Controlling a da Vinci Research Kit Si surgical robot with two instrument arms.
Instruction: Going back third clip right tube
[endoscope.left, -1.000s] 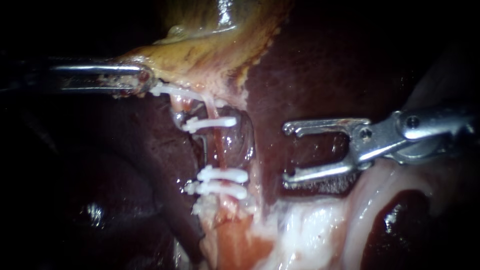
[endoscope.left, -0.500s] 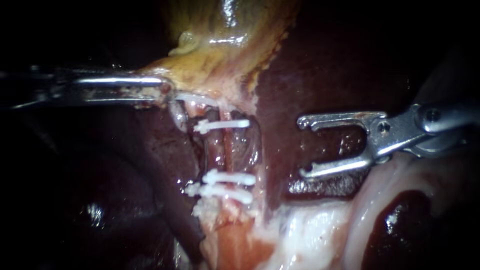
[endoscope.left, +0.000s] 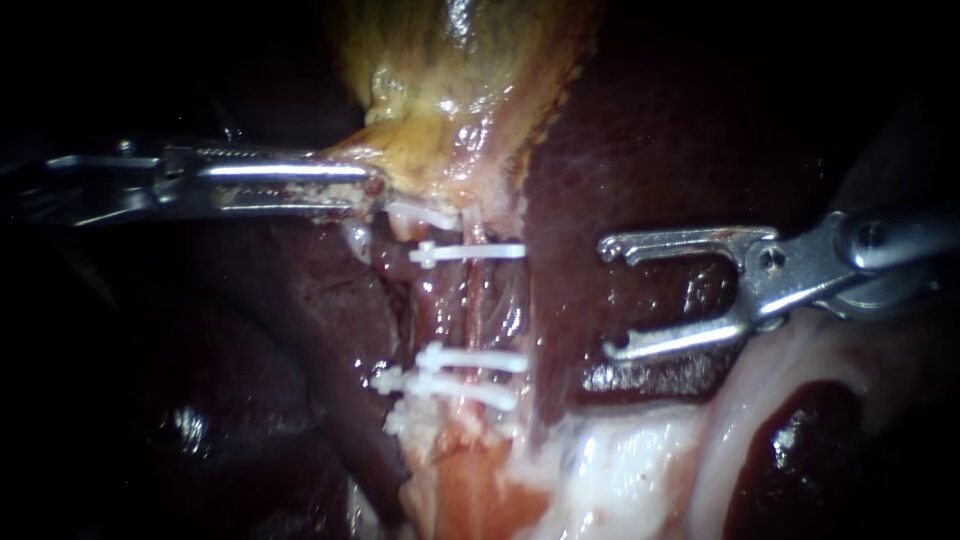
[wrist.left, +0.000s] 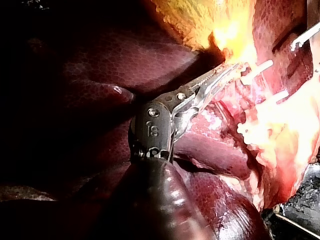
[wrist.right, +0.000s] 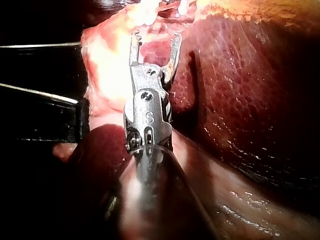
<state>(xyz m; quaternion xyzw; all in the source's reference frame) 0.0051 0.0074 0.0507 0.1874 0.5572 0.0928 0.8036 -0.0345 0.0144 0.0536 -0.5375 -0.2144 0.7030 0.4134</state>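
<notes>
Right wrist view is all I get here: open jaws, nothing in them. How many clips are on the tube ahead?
Observer: Three in the endoscope view: top clip near the gallbladder, middle clip and bottom clip close together lower on the tube.
Operator: The left instrument?
Observer: The left instrument is shut on the gallbladder's lower edge, just above the top clip.
Operator: Is mine touching a clip?
Observer: No. The right instrument sits apart from them, over the liver.
</notes>
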